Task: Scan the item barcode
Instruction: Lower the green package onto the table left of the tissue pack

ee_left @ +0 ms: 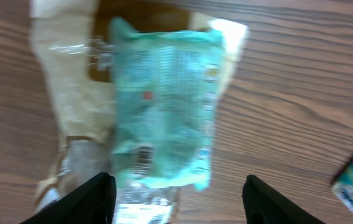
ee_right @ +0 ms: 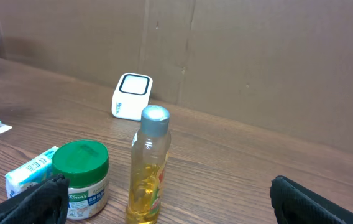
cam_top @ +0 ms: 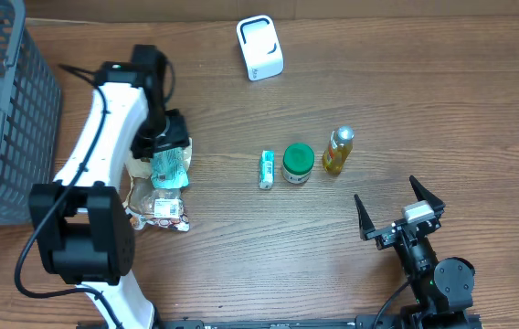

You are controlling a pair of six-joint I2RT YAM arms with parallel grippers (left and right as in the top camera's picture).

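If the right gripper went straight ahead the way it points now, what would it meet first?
Probably the clear bottle of yellow liquid with a silver cap, just left of its line; depth is unclear.

Mock shop checkout, staged on a test table.
A grey mesh plastic basket (cam_top: 31, 119), white boxy scanner (cam_top: 259, 47), brown cardboard backdrop (ee_right: 257, 62).

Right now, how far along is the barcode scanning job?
Done: nothing visibly; the white scanner stands with no item at it. In hand: the left gripper, open, hovers over the green packet, not gripping it. Left: grasp it, bring it to the scanner. The right gripper is open.
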